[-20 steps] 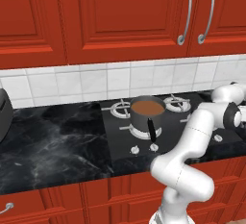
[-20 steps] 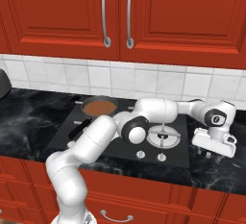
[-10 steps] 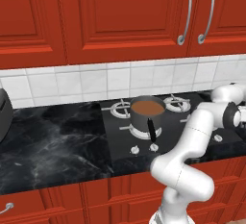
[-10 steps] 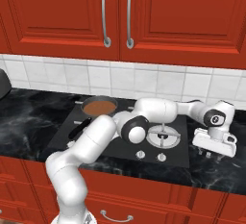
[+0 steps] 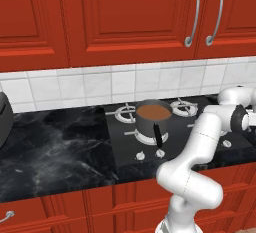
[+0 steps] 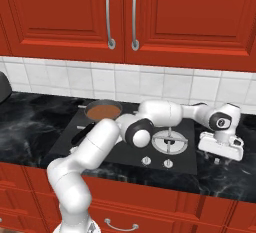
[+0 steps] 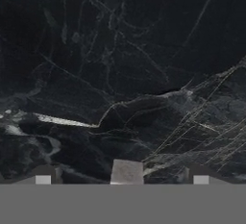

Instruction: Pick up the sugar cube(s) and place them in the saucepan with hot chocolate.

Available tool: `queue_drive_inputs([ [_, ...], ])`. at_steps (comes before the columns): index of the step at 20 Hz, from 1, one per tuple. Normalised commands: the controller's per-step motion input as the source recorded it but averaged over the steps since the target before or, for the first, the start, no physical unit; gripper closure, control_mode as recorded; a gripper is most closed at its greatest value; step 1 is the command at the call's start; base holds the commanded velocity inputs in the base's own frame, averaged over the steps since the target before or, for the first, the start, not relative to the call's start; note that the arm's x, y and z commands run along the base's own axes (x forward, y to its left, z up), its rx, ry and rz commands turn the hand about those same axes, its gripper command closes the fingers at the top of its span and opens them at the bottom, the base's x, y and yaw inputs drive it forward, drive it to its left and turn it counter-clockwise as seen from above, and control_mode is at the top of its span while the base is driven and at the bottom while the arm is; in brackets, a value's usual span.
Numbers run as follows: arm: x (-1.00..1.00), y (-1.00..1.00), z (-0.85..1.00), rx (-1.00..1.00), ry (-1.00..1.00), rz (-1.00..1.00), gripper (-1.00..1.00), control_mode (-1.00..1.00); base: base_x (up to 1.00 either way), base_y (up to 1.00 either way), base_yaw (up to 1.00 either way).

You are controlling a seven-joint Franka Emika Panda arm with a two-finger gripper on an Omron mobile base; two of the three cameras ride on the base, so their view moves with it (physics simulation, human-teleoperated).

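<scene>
I have the fingers (image 7: 121, 180) spread wide and empty, low over the worktop's (image 7: 120, 74) right end beyond the hob. The sugar cube (image 7: 127, 172) sits on the black marble between the tips. I'd centre on it, settle lower and close squarely. The saucepan (image 5: 152, 119) with hot chocolate (image 5: 153, 111) waits on the hob's left burner.

Bare black marble counter (image 5: 65, 152) is left open to the left of the stove (image 6: 135, 149), with nothing standing on it up to a dark appliance (image 5: 4, 122) at the far edge. The saucepan (image 5: 153, 118) (handle pointing forward) occupies one burner; the rest are uncovered. Overhead room is bounded by the red cabinets (image 6: 165, 17).
</scene>
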Motion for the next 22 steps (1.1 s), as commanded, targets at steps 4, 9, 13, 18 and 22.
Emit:
queue_drive_inputs([
  [4, 0.03, 0.04, -0.03, 0.0, 0.0, 0.0, -1.0, -1.0, 0.0, 0.0, 0.0],
  [9, -0.05, 0.0, -0.07, 0.0, 0.0, -0.03, -1.0, -1.0, 0.0, 0.0, 0.0],
  [13, -0.16, 0.0, -0.08, 0.0, 0.0, -0.06, -1.0, -1.0, 0.0, 0.0, 0.0],
  [18, -0.06, 0.0, -0.05, 0.0, 0.0, -0.05, -1.0, -1.0, 0.0, 0.0, 0.0],
  [22, 0.0, 0.0, -0.03, 0.0, 0.0, -0.02, 1.0, -1.0, 0.0, 0.0, 0.0],
])
